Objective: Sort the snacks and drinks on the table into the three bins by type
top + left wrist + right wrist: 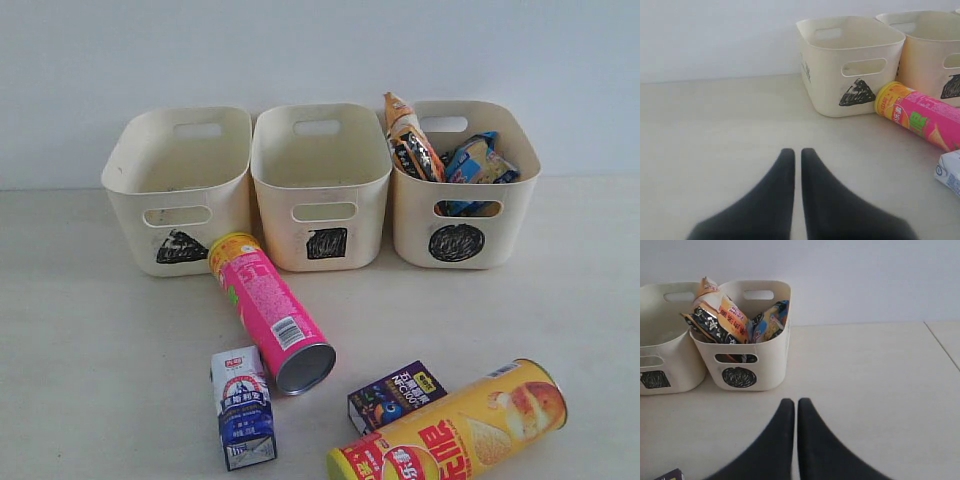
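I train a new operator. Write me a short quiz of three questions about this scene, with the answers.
1. True or false: the pink tube lies on its side on the table.
2. Which bin holds the orange-black packet and the blue-white packet? A triangle, B square, C the circle bin.
3. Fill in: the left gripper and the right gripper both have their jaws ____.
Key: 1 true; 2 C; 3 shut.

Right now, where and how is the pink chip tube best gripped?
Probably across its middle, from above: the pink tube lies on its side on the table, long flanks free, while its lid end is close to the triangle bin and the blue-white carton sits near its metal base.
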`<control>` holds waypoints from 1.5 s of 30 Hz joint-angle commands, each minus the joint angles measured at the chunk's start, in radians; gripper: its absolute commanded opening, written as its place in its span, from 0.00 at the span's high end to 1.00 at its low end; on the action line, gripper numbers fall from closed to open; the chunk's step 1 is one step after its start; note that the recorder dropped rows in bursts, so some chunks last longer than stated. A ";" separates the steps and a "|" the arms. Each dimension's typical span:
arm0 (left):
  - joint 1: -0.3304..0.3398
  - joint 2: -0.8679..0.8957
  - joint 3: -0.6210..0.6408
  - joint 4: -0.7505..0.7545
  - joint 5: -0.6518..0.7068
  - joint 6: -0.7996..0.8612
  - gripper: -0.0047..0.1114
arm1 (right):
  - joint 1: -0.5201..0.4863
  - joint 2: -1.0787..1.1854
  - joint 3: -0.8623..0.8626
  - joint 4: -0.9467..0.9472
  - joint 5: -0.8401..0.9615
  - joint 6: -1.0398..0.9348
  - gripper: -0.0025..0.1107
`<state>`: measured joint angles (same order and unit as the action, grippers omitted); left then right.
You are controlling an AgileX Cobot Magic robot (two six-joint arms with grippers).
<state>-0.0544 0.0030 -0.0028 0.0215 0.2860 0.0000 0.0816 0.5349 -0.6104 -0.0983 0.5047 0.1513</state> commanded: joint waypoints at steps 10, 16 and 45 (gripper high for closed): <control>0.003 -0.003 0.003 -0.005 -0.001 0.007 0.92 | -0.002 -0.411 0.208 0.007 -0.007 -0.117 0.98; 0.003 -0.003 0.003 -0.005 -0.001 0.007 0.92 | -0.002 -0.528 0.312 0.007 -0.009 -0.151 0.98; 0.003 -0.003 0.003 -0.005 -0.001 0.007 0.92 | -0.002 -0.535 0.610 0.119 -0.182 -0.204 0.98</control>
<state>-0.0544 0.0030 -0.0028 0.0215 0.2860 0.0000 0.0816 0.0063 -0.0050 0.0183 0.3386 -0.0465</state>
